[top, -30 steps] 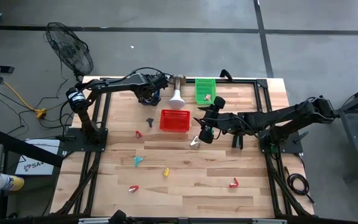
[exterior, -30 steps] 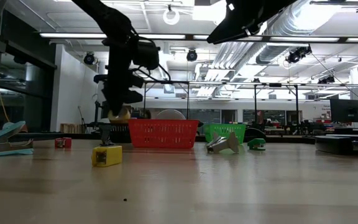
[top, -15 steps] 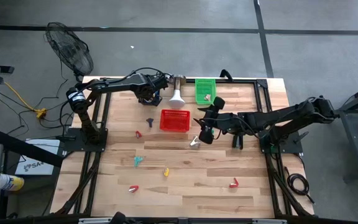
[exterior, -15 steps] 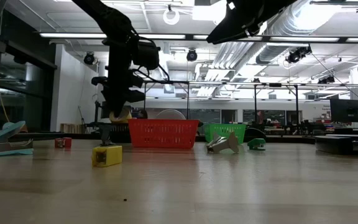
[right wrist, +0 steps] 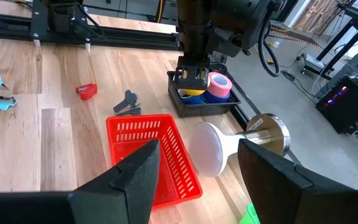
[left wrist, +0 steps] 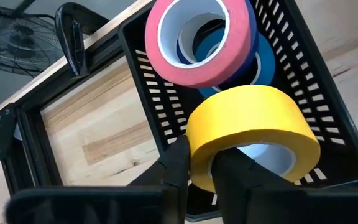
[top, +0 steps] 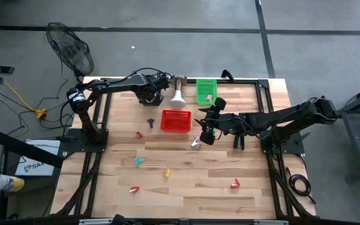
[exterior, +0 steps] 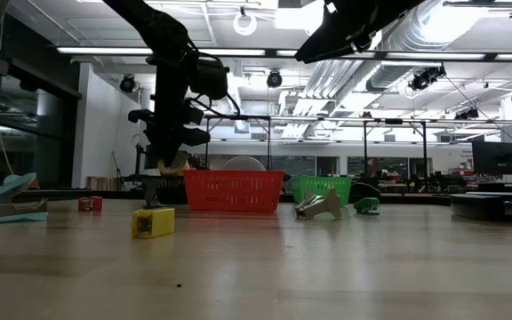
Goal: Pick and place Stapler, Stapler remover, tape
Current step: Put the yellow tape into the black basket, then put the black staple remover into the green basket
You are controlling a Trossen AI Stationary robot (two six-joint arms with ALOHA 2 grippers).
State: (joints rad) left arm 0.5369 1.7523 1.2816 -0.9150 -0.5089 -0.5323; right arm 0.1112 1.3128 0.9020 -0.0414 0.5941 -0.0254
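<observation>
Tape was what the left arm was busy with. It reached along the far edge of the table [top: 186,187] toward twelve o'clock, wrist bent steeply down, and its left pincer [left wrist: 199,167] stood inside a black basket [left wrist: 328,106], fingers drawn narrow on the wall of a yellow roll [left wrist: 253,140]. The roll sat tilted on edge over the basket, one finger [left wrist: 174,163] against its outer face and the other through its hollow. A pink roll [left wrist: 199,38] leaned on a blue roll [left wrist: 257,62] just beyond it in the same basket.

From above, the basket lay at about eleven o'clock from the red basket [top: 175,121], with a white funnel-shaped thing [top: 177,97] between them and a green basket [top: 206,89] at one o'clock of the red one.

The right arm stretched in from three o'clock, elbow low, forearm nearly level over the table, and its right pincer [top: 201,137] hung beside the red basket at four o'clock with the fingers [right wrist: 272,168] spread wide and nothing between them.

Small claw-like pieces lay scattered nearer me: a red one [top: 235,184], a yellow one [top: 166,173], a dark one [top: 150,121], and a teal stapler [top: 139,161] at seven o'clock of the red basket.
</observation>
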